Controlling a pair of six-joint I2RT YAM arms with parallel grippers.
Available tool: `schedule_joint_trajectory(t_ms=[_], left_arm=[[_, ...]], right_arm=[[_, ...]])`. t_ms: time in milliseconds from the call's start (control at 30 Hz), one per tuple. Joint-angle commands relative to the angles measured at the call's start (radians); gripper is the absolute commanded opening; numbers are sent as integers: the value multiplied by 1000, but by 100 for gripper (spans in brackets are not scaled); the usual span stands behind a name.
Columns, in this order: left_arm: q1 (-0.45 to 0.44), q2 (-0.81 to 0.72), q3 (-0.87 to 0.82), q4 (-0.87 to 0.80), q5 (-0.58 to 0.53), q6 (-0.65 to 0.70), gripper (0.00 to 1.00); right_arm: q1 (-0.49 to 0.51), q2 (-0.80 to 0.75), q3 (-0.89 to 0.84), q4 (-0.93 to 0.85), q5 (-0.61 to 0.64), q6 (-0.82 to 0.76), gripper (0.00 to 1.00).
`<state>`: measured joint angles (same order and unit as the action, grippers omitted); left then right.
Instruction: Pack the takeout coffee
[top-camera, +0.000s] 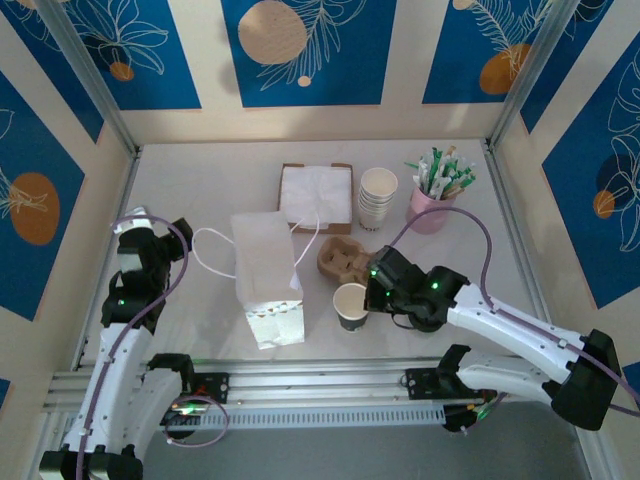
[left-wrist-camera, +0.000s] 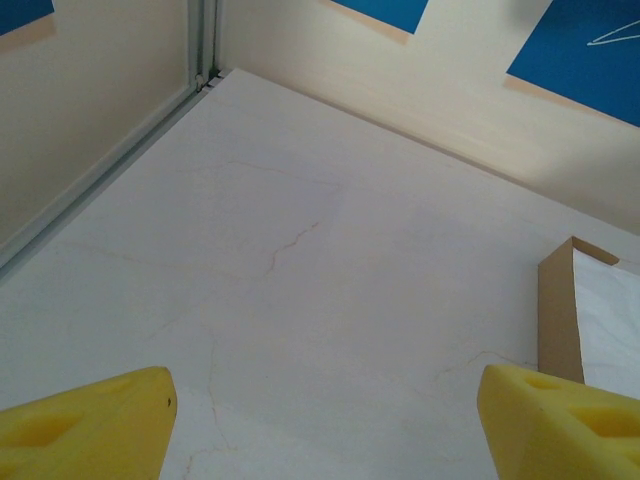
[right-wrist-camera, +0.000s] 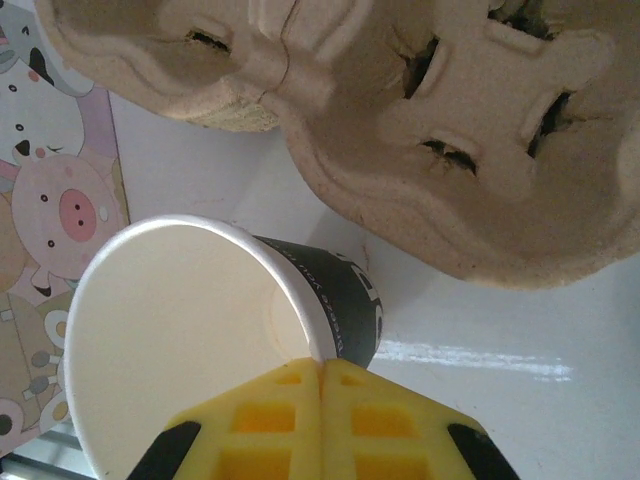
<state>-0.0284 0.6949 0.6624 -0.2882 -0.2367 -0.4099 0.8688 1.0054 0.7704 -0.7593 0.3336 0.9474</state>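
Right fingers (right-wrist-camera: 320, 368) are clenched on the near rim of the takeout coffee cup (right-wrist-camera: 190, 330). It stands open, cream inside, at lower centre of the top view, just below the cardboard cup carrier (right-wrist-camera: 430, 140). Left fingers (top-camera: 150, 232) are spread wide over the bare table (left-wrist-camera: 300, 250), grasping nothing. The pink cup (top-camera: 429, 211) at upper right holds green-and-white sticks.

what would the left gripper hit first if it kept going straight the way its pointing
Most likely the bare white tabletop: the open left gripper aims down at it with nothing between. The brown cardboard tray of white napkins lies off to the right of that line.
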Motion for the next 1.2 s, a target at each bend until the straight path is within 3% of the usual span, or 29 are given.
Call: schedule_joint_trajectory(t_ms=[0,133,333,600,900,1067,1167], left_arm=[[-2,-5,-9,23,11,13,79],[-2,-2,-10,23,14,11,79],[-2,2,-10,24,16,10,79],[-2,3,-8,24,19,11,79],[-2,-2,-10,25,31,5,80],[-2,-1,-10,27,36,3,80],[-2,-1,-10,25,39,1,80]], right_arm=[[8,-7,-25,50,42,3,4],[11,-8,-39,71,49,-13,11],[19,-31,-21,56,75,-42,29],[7,-47,116,-130,144,8,47],[-221,-62,220,-419,105,46,52],[-368,-97,147,-429,30,47,54],[-434,-118,97,-408,0,39,62]])
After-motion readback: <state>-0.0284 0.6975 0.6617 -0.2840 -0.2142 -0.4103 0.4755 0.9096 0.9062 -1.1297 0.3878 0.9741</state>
